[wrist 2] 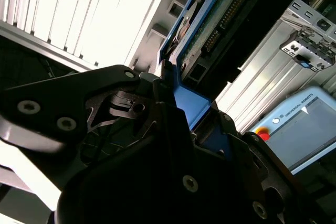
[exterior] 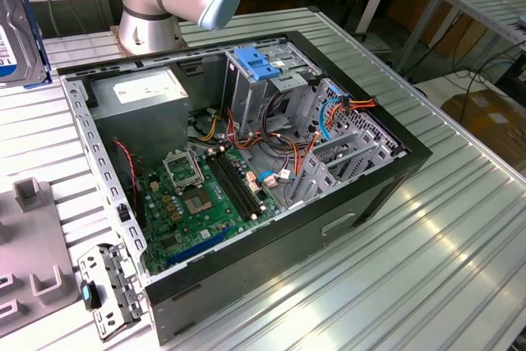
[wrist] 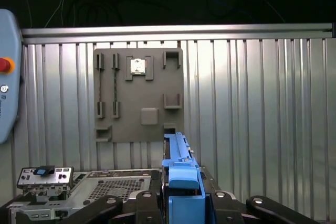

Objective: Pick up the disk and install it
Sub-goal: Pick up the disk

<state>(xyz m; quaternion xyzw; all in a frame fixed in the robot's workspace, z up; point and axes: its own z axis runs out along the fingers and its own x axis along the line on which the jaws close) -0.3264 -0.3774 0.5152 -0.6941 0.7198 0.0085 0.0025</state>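
The disk (exterior: 12, 39) hangs in the air at the exterior view's far left, a silver body with a white-and-blue label and a blue side rail, above and beside the open computer case (exterior: 246, 154). In the first wrist view the disk's blue rail (wrist: 181, 174) stands edge-on between the black fingers of my gripper (wrist: 181, 203), which is shut on it. In the second wrist view the disk (wrist 2: 210, 30) shows its green circuit board and blue rail, running out from my gripper (wrist 2: 184, 114).
Inside the case are a ridged blue bracket (exterior: 259, 63) on the drive cage, a grey metal box (exterior: 140, 92) with a white sticker, a motherboard (exterior: 205, 195) and loose cables. A grey fixture plate (wrist: 139, 95) lies on the ribbed table. A teach pendant (wrist 2: 299, 124) lies nearby.
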